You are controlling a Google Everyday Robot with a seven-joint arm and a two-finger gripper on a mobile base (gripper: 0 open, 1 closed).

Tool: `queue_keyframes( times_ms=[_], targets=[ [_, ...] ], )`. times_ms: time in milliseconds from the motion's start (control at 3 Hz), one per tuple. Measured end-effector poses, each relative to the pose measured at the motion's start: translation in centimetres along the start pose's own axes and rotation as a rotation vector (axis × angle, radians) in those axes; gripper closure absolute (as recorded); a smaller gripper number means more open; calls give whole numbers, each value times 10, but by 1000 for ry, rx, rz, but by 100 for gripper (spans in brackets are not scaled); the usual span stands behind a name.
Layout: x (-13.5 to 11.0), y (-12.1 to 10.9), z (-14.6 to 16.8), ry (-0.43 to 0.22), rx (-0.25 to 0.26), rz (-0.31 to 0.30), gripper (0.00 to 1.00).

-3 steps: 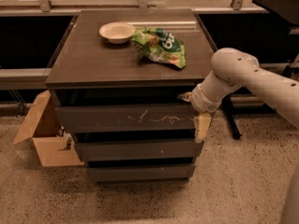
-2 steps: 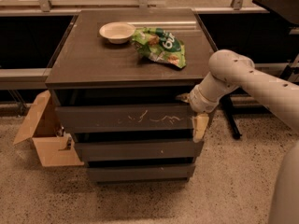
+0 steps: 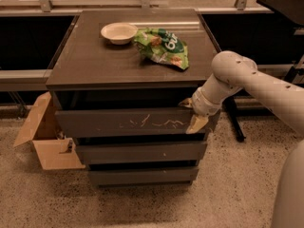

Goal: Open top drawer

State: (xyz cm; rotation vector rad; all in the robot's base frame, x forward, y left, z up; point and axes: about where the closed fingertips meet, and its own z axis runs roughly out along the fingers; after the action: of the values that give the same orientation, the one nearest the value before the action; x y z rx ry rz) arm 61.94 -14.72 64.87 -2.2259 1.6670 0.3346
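Note:
The top drawer is the widest dark front of three, with pale squiggly scratches across its middle. It stands a little out from the cabinet, with a dark gap above it. My gripper is at the drawer's upper right corner. One tan finger hangs in front of the drawer face and the other reaches behind its top edge, but the gripper is still closing on the front panel. My pale arm comes in from the right.
A white bowl and a green snack bag lie on the cabinet top. Two shorter drawer fronts sit below. An open cardboard box stands on the floor at the left. A dark stand leg is behind my arm.
My gripper has shifted slightly left and toward the camera, and the top drawer front has come out a little with it. The bowl and bag have not moved.

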Motion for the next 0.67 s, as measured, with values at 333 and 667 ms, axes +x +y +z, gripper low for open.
queue_keyframes(
  times_ms=[333,667],
  targets=[
    [-17,10,-5,-13,-13,-30,72],
    [-36,23,-8,-35,-31,-54,96]
  ],
)
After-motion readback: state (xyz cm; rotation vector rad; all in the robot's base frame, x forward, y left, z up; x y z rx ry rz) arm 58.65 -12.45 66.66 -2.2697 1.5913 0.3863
